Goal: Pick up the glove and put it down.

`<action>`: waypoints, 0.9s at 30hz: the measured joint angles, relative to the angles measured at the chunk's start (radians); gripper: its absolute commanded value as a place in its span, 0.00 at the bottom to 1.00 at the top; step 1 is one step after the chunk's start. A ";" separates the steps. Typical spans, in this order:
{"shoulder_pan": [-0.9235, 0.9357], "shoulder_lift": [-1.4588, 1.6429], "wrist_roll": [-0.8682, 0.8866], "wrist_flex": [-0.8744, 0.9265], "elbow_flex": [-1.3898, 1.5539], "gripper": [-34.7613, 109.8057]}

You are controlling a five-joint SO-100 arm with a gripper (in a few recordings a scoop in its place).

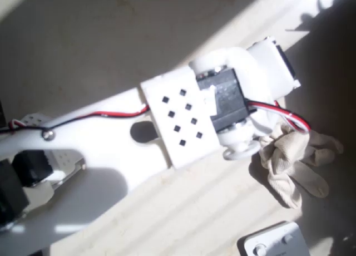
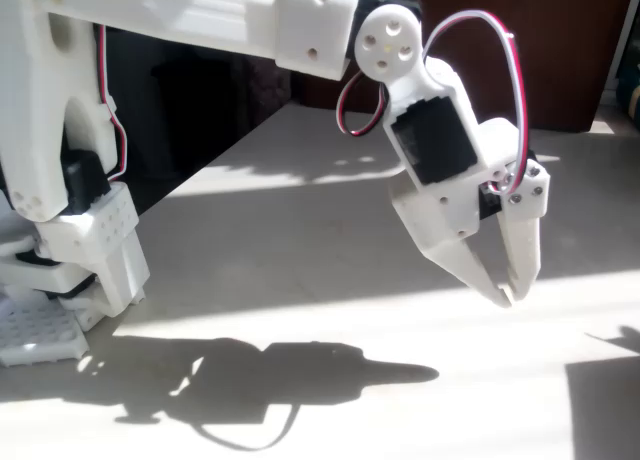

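The cream-beige knitted glove (image 1: 293,156) lies crumpled on the light table at the lower right of the overhead view, its stubby fingers pointing right. The white arm's wrist (image 1: 261,72) hangs just above and to the left of the glove, and a red, white and black cable crosses the glove's top edge. In the fixed view my gripper (image 2: 505,298) points down, a little above the bare tabletop. Its two white fingertips meet at the tip with nothing between them.
The arm's white base (image 2: 70,240) stands at the left of the fixed view, with dark furniture behind the table. A white hard plastic part (image 1: 272,242) sits at the overhead view's bottom edge. Strong sunlight throws the arm's shadow (image 2: 300,375) onto the table.
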 measured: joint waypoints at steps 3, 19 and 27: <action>0.000 0.106 0.000 0.000 0.000 0.24; 0.052 0.646 0.000 0.080 0.333 0.24; 0.064 0.902 0.000 0.124 0.511 0.24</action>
